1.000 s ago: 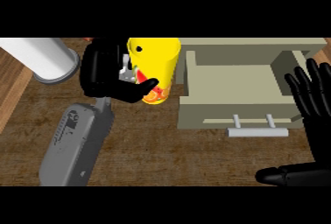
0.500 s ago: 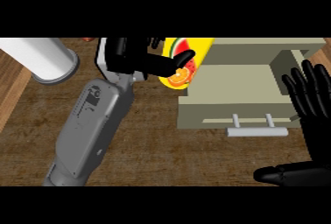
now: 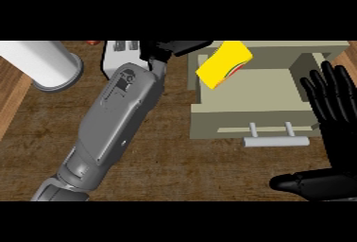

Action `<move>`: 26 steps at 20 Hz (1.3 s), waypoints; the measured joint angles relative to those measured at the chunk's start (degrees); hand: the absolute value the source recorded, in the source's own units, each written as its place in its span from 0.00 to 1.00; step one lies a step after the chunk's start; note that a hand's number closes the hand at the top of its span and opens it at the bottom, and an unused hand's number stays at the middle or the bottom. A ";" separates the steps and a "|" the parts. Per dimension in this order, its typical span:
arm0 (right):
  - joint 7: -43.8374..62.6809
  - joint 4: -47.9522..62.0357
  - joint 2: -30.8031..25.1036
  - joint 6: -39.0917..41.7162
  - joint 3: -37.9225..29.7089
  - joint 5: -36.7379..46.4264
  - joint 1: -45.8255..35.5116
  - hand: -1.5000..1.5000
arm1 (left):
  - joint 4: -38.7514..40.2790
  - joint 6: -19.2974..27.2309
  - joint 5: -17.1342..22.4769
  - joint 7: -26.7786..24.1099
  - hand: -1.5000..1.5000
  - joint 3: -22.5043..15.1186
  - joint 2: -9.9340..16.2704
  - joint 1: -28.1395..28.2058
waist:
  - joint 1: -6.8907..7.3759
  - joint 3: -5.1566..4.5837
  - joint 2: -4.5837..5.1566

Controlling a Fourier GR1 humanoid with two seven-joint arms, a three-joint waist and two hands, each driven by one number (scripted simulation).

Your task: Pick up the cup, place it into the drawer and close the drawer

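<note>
Yellow, with a red and green stripe near one end, the cup (image 3: pixel 225 64) hangs tilted above the rear left corner of the open drawer (image 3: pixel 258 97), just beside the left hand (image 3: pixel 169 48), whose fingers are mostly hidden, so I cannot tell whether they grip it. By my judgement the pick-up is done, while setting the cup down inside and closing the drawer by its handle (image 3: pixel 276 141) remain. At the right edge the right hand (image 3: pixel 333 113) rests with fingers straight. A white cylinder (image 3: pixel 42 64) stands far left. No writing or brand is readable anywhere
</note>
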 measured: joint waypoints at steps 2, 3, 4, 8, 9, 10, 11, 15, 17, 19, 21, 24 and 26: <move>-1.21 0.09 0.41 0.42 0.44 0.19 1.17 0.00 | 3.61 1.63 1.39 -1.31 1.00 -1.37 -0.01 -2.03 | -0.36 0.02 0.07; -1.38 0.69 0.11 0.66 0.03 -0.16 0.56 0.00 | 5.51 2.31 2.46 -2.56 1.00 -2.41 -0.02 -2.53 | -0.54 0.02 0.11; -0.83 0.21 -0.08 0.58 -0.12 -0.29 0.55 0.00 | 6.97 2.35 3.11 -3.23 1.00 -2.80 -0.03 -3.06 | -0.54 0.02 0.11; -1.51 0.78 -0.72 1.28 -0.96 -0.98 0.21 0.00 | 13.46 4.20 7.48 -5.94 1.00 -5.94 -0.04 -6.41 | -1.26 0.03 0.27; -0.93 0.46 -0.57 0.89 -0.62 -0.72 -0.15 0.00 | 14.84 4.32 8.44 -6.82 1.00 -6.88 -0.04 -6.56 | -1.33 0.03 0.28; -0.67 -0.01 -0.81 1.18 -0.69 -1.07 0.03 0.00 | 16.35 4.47 9.55 -7.25 1.00 -7.63 -0.03 -7.28 | -1.57 0.02 0.32; -0.46 -0.19 -0.63 1.15 -0.31 -1.05 -0.04 0.00 | 17.72 4.79 10.60 -7.56 1.00 -8.73 -0.03 -8.07 | -1.84 0.03 0.37; -0.07 -0.30 -0.24 0.89 0.40 -0.83 -0.50 0.00 | 23.17 5.21 13.35 -9.02 1.00 -12.02 -0.05 -10.46 | -2.56 0.04 0.60; 0.38 -0.49 -0.40 0.88 0.15 -1.28 -0.88 0.00 | 24.58 5.85 14.34 -9.22 1.00 -14.43 -0.04 -11.24 | -2.84 0.05 0.62; -0.64 0.09 -0.22 1.32 0.69 -0.79 -0.49 0.00 | 25.73 6.30 15.60 -8.88 1.00 -16.62 -0.04 -12.23 | -3.28 0.05 0.72; -0.40 1.49 -0.14 1.06 0.76 -0.83 -2.40 0.00 | 27.19 6.20 16.63 -9.61 1.00 -18.13 -0.05 -12.53 | -3.63 0.06 0.94; -0.64 1.84 -0.40 1.51 0.61 -1.23 -2.83 0.00 | 28.59 7.56 17.70 -8.90 1.00 -21.18 -0.04 -13.43 | -4.25 0.08 1.02; -1.16 2.18 -0.11 1.56 1.05 -0.91 -2.87 0.00 | 29.47 8.21 17.85 -8.80 0.00 -23.34 -0.04 -13.42 | -4.56 0.09 1.11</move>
